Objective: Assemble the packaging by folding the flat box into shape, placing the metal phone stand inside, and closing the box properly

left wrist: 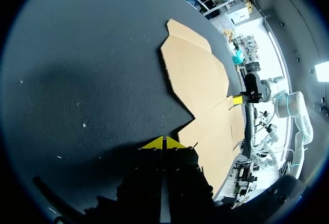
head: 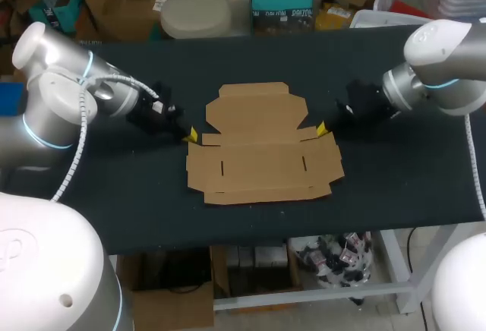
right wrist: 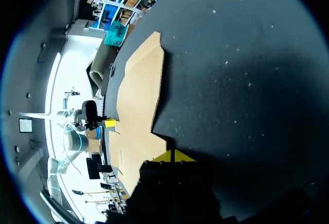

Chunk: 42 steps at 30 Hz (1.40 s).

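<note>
Flat box [head: 262,145] lies spread on the table — left jaws and right jaws pinched together, empty, beside its edges.

In the head view, the left arm [head: 57,96] runs off the left edge of the frame and the right arm [head: 444,69] off the right edge. The left gripper [head: 191,134] and right gripper [head: 320,127] show only small yellow tips at the flat box [head: 262,149]; whether they touch the cardboard cannot be told. In each wrist view, the gripper's own dark body covers part of the box's nearest edge.
</note>
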{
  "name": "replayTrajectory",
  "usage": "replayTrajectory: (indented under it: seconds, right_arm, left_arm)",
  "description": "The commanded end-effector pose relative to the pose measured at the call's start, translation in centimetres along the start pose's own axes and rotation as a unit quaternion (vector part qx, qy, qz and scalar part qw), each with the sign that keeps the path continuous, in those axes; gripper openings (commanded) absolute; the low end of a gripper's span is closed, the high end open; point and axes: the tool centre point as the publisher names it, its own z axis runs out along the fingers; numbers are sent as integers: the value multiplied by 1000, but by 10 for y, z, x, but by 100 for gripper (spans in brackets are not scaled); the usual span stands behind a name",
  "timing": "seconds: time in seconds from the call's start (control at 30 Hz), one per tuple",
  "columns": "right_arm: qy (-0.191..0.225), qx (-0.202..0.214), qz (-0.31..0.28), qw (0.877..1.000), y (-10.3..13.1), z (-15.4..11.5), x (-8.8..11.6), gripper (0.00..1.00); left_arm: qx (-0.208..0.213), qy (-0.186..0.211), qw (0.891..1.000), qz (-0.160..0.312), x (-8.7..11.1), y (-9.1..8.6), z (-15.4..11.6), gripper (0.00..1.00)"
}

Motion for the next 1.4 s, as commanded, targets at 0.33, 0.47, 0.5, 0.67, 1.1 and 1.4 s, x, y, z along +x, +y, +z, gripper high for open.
replayTrajectory:
  seconds: [0.33,0.47,0.5,0.67,1.1,1.4]
  right_arm:
    - [10,-1,3,1000,-1,2,-2,0]
    - [8,0,7,1000,-1,1,-1,0]
    - [8,0,8,1000,-1,1,-1,0]
    - [10,-1,9,1000,-1,4,2,0]
    - [19,-14,6,1000,-3,5,7,0]
    - [20,-20,4,1000,-2,2,11,0]
  left_arm:
    - [-4,3,1000,-31,1,-1,9,0]
    - [-5,10,999,-33,0,0,11,0]
    - [-5,11,999,-33,0,0,11,0]
    - [-6,16,999,-31,-1,0,11,0]
    - [-11,19,999,-24,4,-2,14,0]
    - [-8,17,1000,-23,6,-1,13,0]
